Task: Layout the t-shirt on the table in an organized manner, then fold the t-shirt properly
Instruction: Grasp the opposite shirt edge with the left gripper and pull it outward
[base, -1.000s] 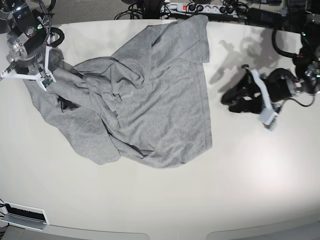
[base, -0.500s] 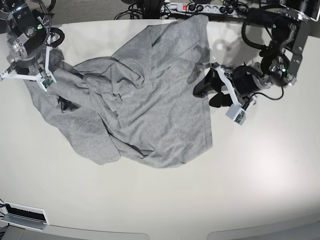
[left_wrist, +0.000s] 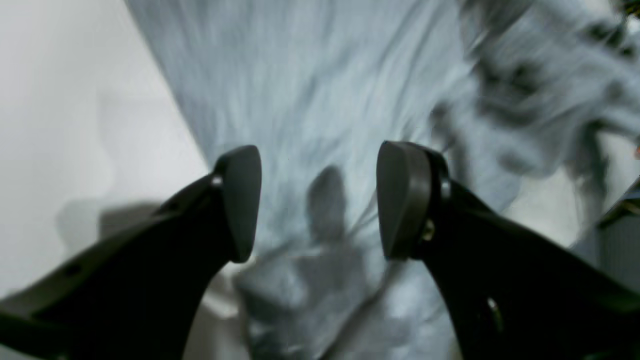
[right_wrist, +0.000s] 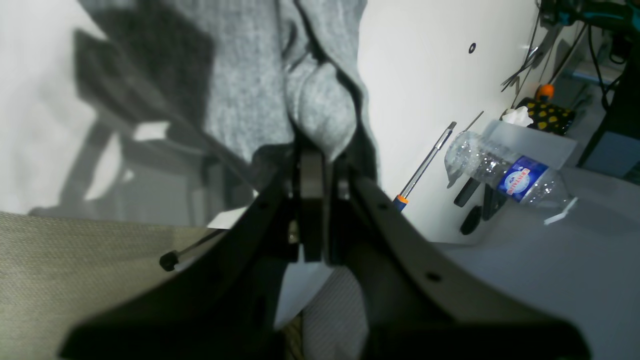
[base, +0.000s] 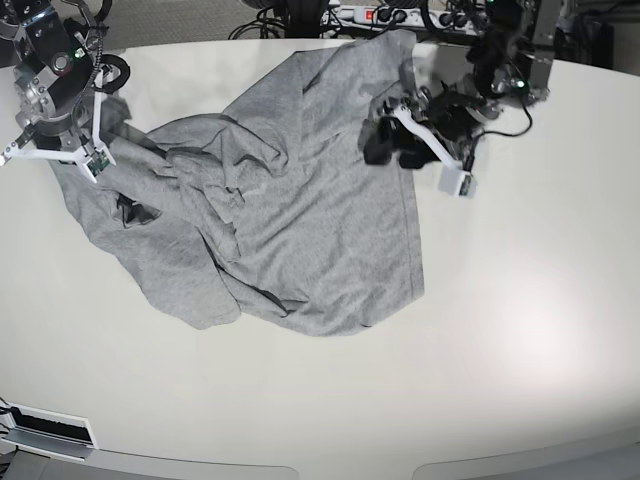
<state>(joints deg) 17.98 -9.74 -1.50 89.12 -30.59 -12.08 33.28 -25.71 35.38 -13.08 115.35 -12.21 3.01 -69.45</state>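
Note:
The grey t-shirt (base: 290, 210) lies crumpled and bunched on the white table (base: 520, 330), its right side flatter than its left. My left gripper (base: 386, 146) hovers over the shirt's upper right edge. In the left wrist view this left gripper (left_wrist: 320, 200) is open, with blurred grey cloth (left_wrist: 320, 90) below and nothing between the fingers (left_wrist: 242, 200). My right gripper (base: 103, 147) is at the shirt's far left corner. The right wrist view shows this right gripper (right_wrist: 318, 165) shut on a bunched fold of the t-shirt (right_wrist: 320, 105).
A power strip (base: 390, 15) and cables lie behind the table's far edge. In the right wrist view, a screwdriver (right_wrist: 425, 165) and a plastic bottle (right_wrist: 505, 172) lie off beside the table's edge. A white box (base: 45, 430) sits at the front left corner.
My left arm swung in from the table's right side to above the shirt's upper right edge, and its jaws widened. The right arm and its hold on the cloth stayed put.

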